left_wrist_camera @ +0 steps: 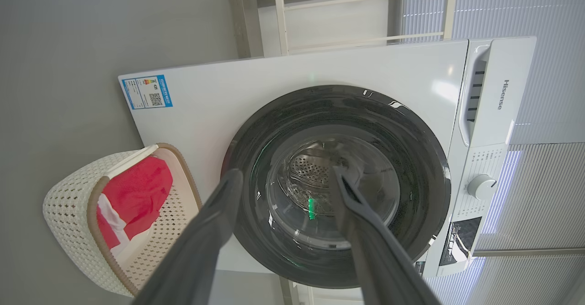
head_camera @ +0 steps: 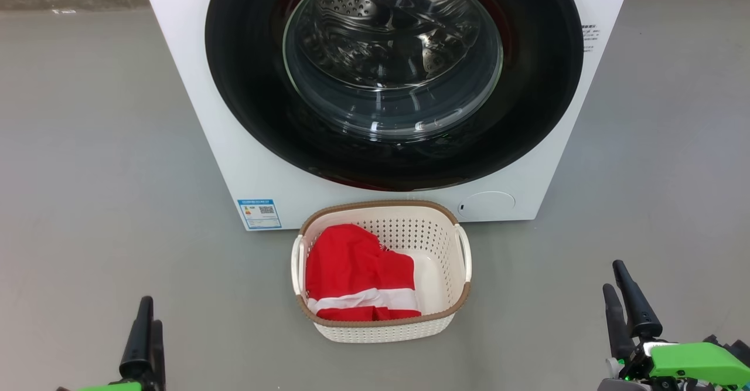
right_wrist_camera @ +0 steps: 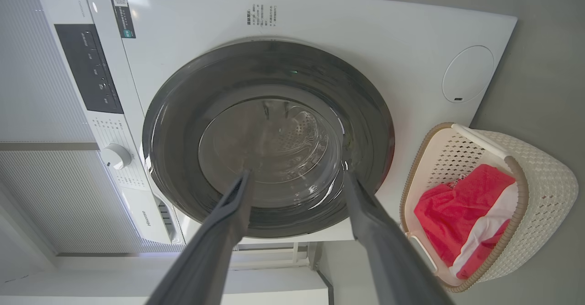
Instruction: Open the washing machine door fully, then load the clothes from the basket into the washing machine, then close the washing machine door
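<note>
Dark-fingered left gripper (head_camera: 147, 320) and right gripper (head_camera: 613, 276) stand spread, empty, at the lower corners. Glossy black round washing machine door (head_camera: 394, 68), upper centre, looks shut; red striped clothes (head_camera: 351, 268) lie in the cream perforated basket (head_camera: 387, 329) below. Door-opening is due: reach its edge.

You are looking at a laundry corner in a plain indoor room. A white front-loading washing machine (head_camera: 263, 177) stands directly on a smooth grey floor (head_camera: 88, 145), with a basket (head_camera: 387, 326) of red clothes (head_camera: 351, 268) before it. Behind it are pale ribbed wall panels (left_wrist_camera: 548, 67) and a white rack frame (left_wrist_camera: 361, 17). Whether it is a home or a test room, you cannot tell.
</note>
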